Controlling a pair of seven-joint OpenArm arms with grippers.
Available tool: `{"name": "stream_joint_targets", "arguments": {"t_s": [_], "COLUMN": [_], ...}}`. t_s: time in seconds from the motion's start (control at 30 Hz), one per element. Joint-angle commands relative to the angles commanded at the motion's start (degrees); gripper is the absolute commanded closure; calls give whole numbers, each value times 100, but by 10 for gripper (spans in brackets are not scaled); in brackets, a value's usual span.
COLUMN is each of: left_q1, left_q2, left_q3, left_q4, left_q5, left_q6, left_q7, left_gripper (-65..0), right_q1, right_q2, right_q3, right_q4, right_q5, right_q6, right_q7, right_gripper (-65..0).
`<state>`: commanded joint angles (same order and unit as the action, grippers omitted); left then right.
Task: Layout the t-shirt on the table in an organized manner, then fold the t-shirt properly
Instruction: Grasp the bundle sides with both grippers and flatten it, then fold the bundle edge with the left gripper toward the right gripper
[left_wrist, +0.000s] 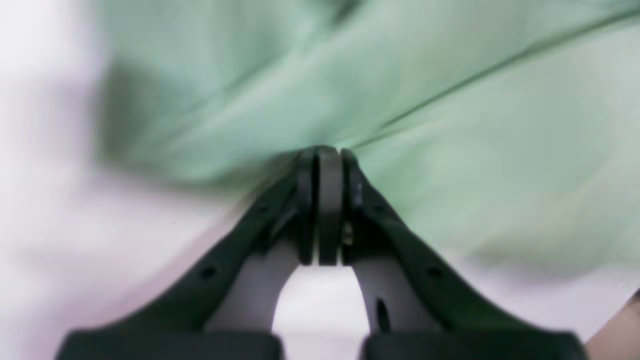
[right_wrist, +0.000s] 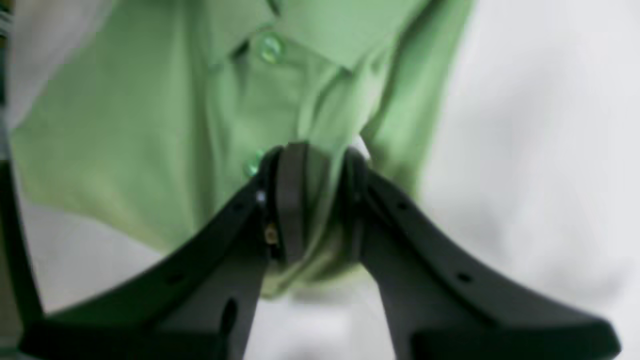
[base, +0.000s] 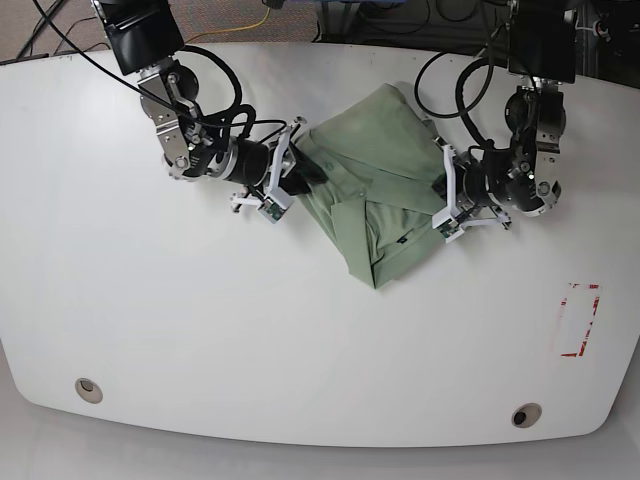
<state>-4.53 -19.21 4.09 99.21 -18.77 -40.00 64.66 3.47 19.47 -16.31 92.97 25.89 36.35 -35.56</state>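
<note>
Both wrist views are smeared by blur. In the left wrist view the t-shirt (left_wrist: 450, 150) is a soft green wash, its weave unreadable but some folds clear, and it runs off the top and right edges. In the right wrist view the garment is cut off at the top edge, and its two buttons are only hazy pale spots. In the base view the left hand (base: 440, 195) has its fingertips buried in the cloth, and the right hand (base: 298, 175) is likewise hidden at the tips. The desk (base: 300, 340) loses part of its side edges to the frame.
</note>
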Motion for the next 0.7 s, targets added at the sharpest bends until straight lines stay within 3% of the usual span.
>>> {"name": "stream_joint_targets", "arguments": {"t_s": [0.17, 0.37, 0.5, 0.7], "left_q1": [264, 756, 993, 1538], "left_q2": [-114, -70, 220, 844], "left_q3": [-105, -158, -158, 62], "left_q4": [914, 1415, 1415, 1407], "left_q5": [0, -9, -9, 9], "left_q6": [0, 0, 0, 0], "left_q7": [246, 229, 220, 202], "left_gripper": [0, 0, 0, 0], "right_q1": [167, 334, 440, 536], "right_q2": [-44, -484, -677, -932], "right_q3": [88, 88, 79, 88], "right_q4": [721, 1134, 1116, 686], "right_q5": [35, -9, -9, -123], "right_q6": [-18, -18, -26, -26], "right_q7": [-607, -1116, -1248, -1160], "right_gripper": [-117, -117, -125, -231]}}
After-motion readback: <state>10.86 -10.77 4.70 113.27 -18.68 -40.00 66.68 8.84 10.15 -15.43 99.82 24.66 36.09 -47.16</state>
